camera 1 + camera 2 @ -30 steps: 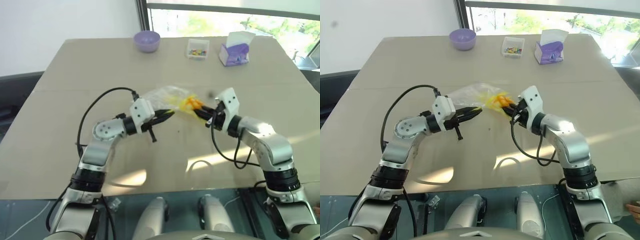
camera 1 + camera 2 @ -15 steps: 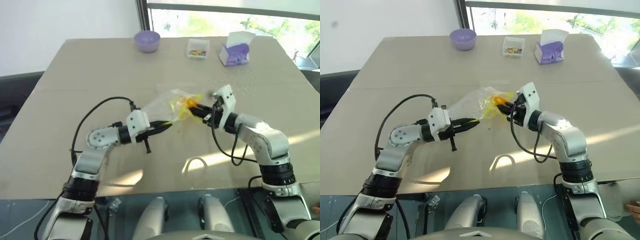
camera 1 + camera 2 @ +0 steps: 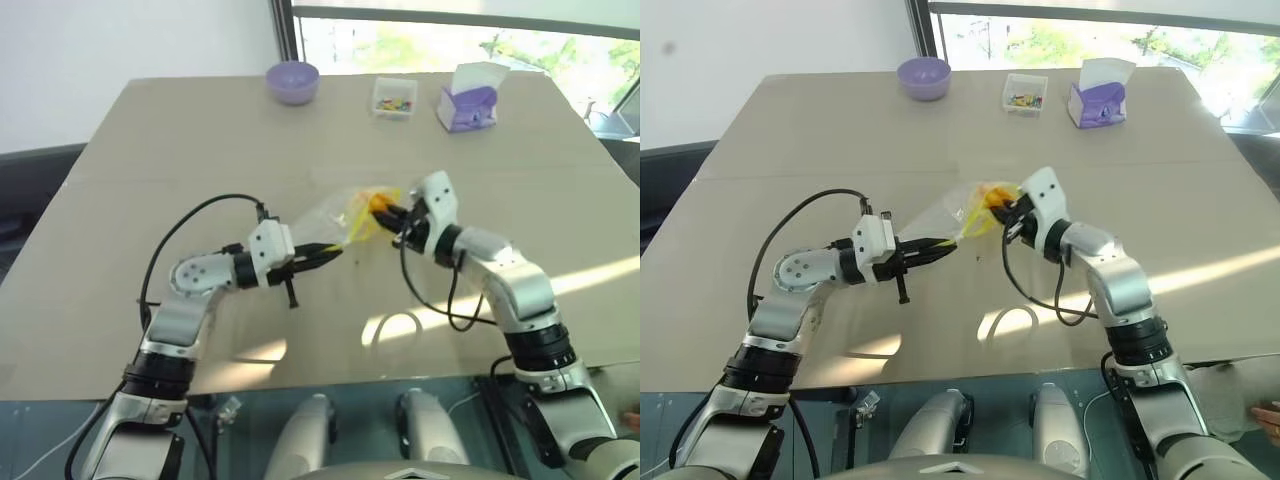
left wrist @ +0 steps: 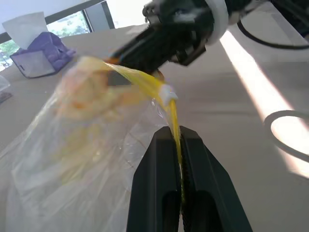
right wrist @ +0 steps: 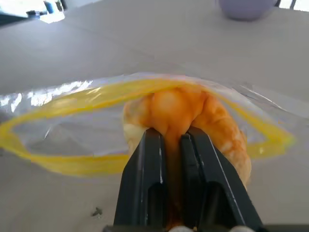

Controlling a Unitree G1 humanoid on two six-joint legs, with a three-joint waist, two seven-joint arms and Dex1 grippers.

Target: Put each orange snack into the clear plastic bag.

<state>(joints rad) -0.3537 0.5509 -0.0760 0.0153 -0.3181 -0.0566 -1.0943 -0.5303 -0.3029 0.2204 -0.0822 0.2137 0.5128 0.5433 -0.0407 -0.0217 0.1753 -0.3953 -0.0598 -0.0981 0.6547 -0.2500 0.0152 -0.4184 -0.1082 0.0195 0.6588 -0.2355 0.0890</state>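
Midway through the job, the head views show the left gripper (image 3: 335, 250) pinching the clear plastic bag (image 3: 335, 215) by its yellow strip, held up off the table (image 3: 150, 150). The right wrist view adds the detail: the right gripper (image 5: 171, 137) clamps the orange snack (image 5: 193, 113) at the bag's open mouth, not yet released inside.

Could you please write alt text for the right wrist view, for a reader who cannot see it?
The right gripper, its two black fingers shut on an orange bun, holds it in the yellow-rimmed open mouth of a clear bag. A beige table lies behind, with a purple bowl at its far edge.
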